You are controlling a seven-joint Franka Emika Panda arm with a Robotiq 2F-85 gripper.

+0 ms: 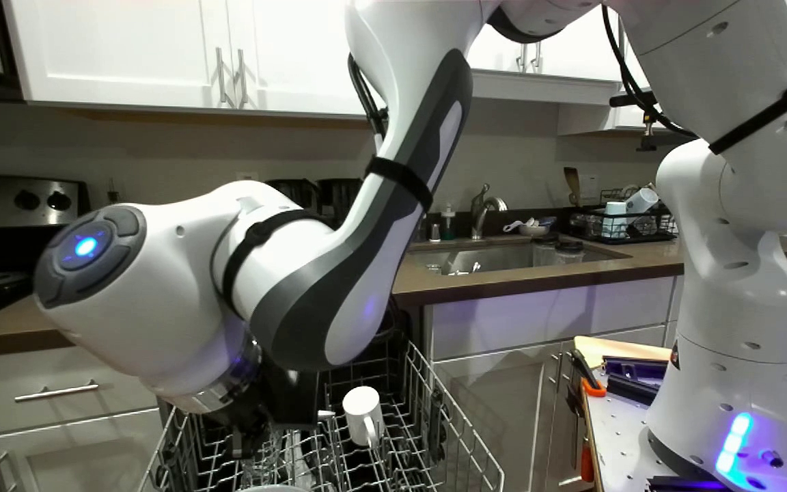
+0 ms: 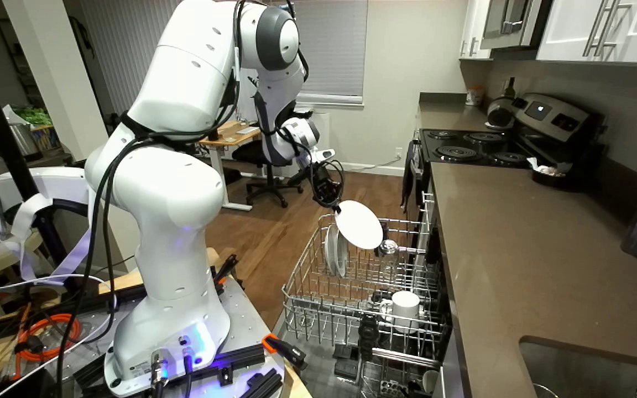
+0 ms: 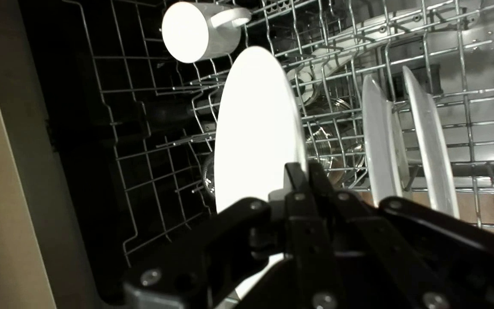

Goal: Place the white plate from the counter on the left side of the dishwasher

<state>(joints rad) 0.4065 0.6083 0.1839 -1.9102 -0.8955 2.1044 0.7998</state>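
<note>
The white plate (image 2: 359, 224) is held up over the dishwasher's wire rack (image 2: 296, 282), tilted in an exterior view. In the wrist view the plate (image 3: 255, 124) stands nearly on edge above the tines. My gripper (image 3: 306, 169) is shut on the plate's rim, one finger on each side. The gripper (image 2: 336, 207) also shows dark at the plate's upper edge. The rack (image 1: 465, 427) is pulled out beside the brown counter (image 2: 517, 249). In that exterior view the arm hides most of the gripper and the held plate cannot be made out surely.
Two upright plates (image 3: 382, 137) stand in the rack to the right of the held plate in the wrist view. A white mug (image 3: 187, 32) sits in the rack; it shows in both exterior views (image 1: 364, 413) (image 2: 405, 307). Glassware (image 3: 332, 146) lies below. The counter edge (image 3: 11, 171) runs alongside.
</note>
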